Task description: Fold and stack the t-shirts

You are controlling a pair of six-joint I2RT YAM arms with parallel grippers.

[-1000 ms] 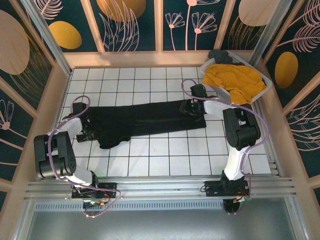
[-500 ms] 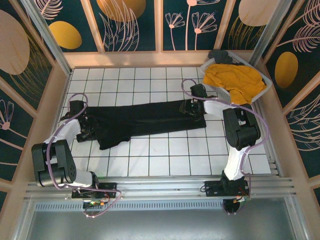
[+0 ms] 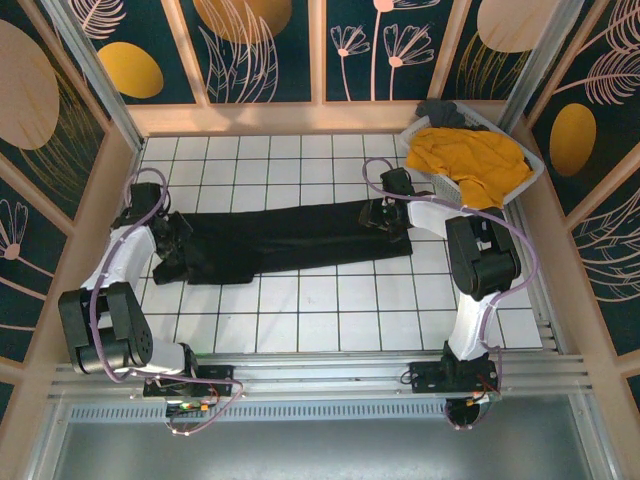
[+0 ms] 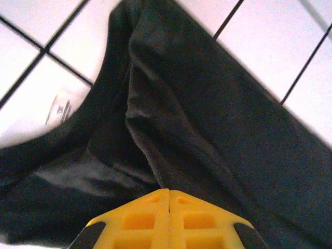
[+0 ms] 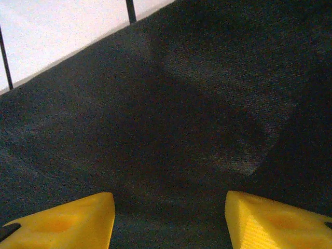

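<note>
Here, t-shirt (image 4: 207, 119) in left end effector (image 4: 169, 192)

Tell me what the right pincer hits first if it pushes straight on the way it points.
The black t-shirt, spread right ahead of the open right pincer; how near is hard to judge.

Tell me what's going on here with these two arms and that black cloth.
The two arms are working on the black t-shirt, which lies stretched lengthwise across the tiled table. The left claw is shut on bunched cloth at the shirt's collar end. The right claw is open, low over the other end. The mustard-yellow t-shirt is heaped in the white basket at the far right corner. Nothing is stacked yet.
</note>
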